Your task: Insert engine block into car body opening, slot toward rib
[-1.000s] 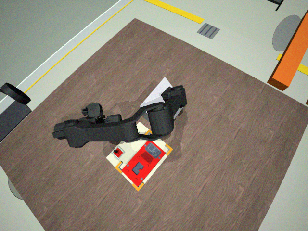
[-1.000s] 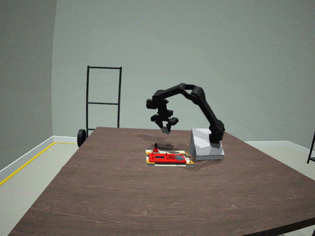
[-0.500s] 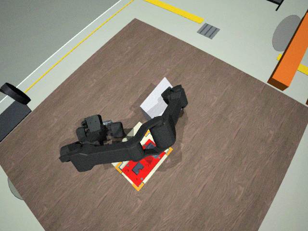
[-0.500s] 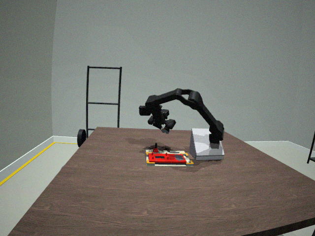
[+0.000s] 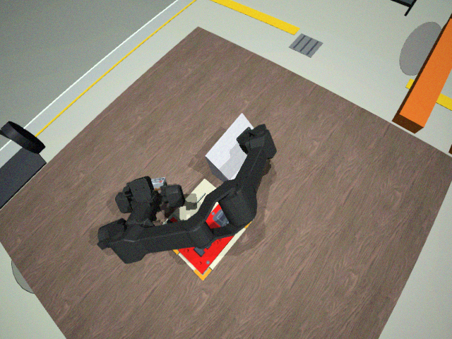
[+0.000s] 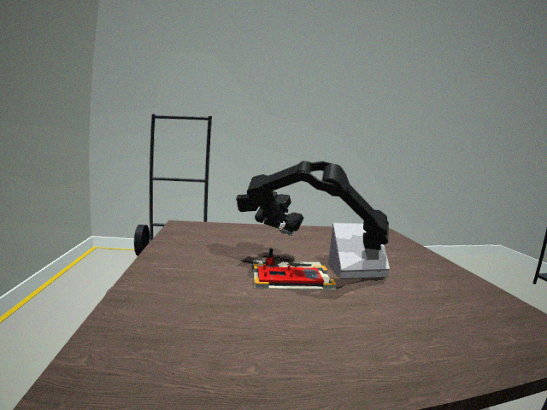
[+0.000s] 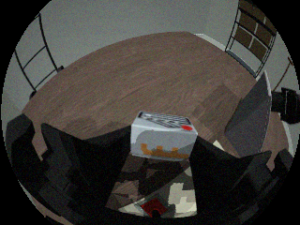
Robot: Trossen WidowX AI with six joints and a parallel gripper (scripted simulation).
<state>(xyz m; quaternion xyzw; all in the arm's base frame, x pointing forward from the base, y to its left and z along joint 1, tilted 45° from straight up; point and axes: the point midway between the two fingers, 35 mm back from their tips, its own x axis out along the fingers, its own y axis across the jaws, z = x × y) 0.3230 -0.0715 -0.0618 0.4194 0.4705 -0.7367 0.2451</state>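
The car body (image 5: 224,255) (image 6: 291,284) lies on the table (image 5: 328,219) (image 6: 282,344) (image 7: 155,70), beside the wedge-shaped block (image 5: 228,145) (image 6: 346,247) (image 7: 253,117), with the engine block (image 5: 158,182) (image 6: 287,231) (image 7: 163,138) above the table.
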